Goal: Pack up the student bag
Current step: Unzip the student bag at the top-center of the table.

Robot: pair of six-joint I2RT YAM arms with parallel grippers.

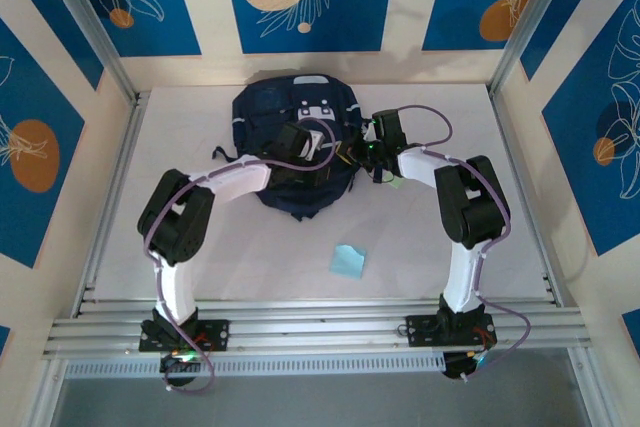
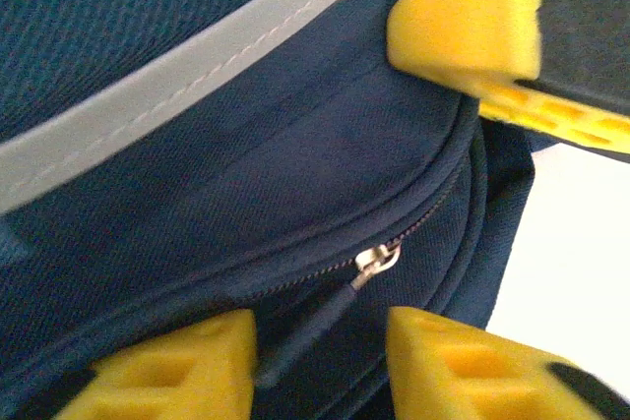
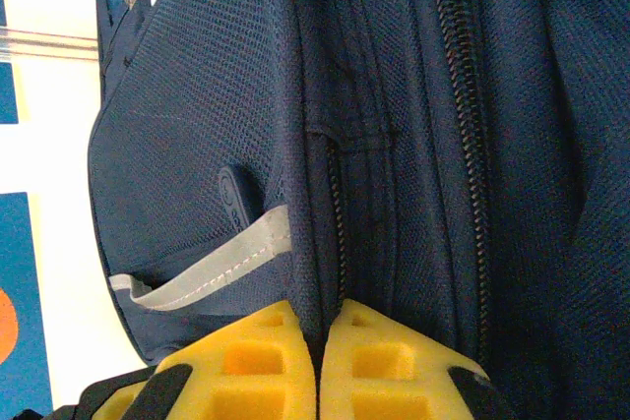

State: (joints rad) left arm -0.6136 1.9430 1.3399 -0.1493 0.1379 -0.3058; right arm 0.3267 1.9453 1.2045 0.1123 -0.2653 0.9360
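one student bag [image 1: 265,107], one blue square [image 1: 348,260]

The student bag [image 1: 295,147] is dark navy with a fine woven texture. Its stripe [image 2: 148,105] is light grey with pale stitching, and its zip pull [image 2: 376,263] is silver. The finger pads [image 3: 246,361] are bright yellow. The paper sheet [image 1: 348,260] is pale blue and the table [image 1: 200,247] white. The cream walls' panels [image 1: 340,17] are blue, with white leaf outlines and orange and peach discs.
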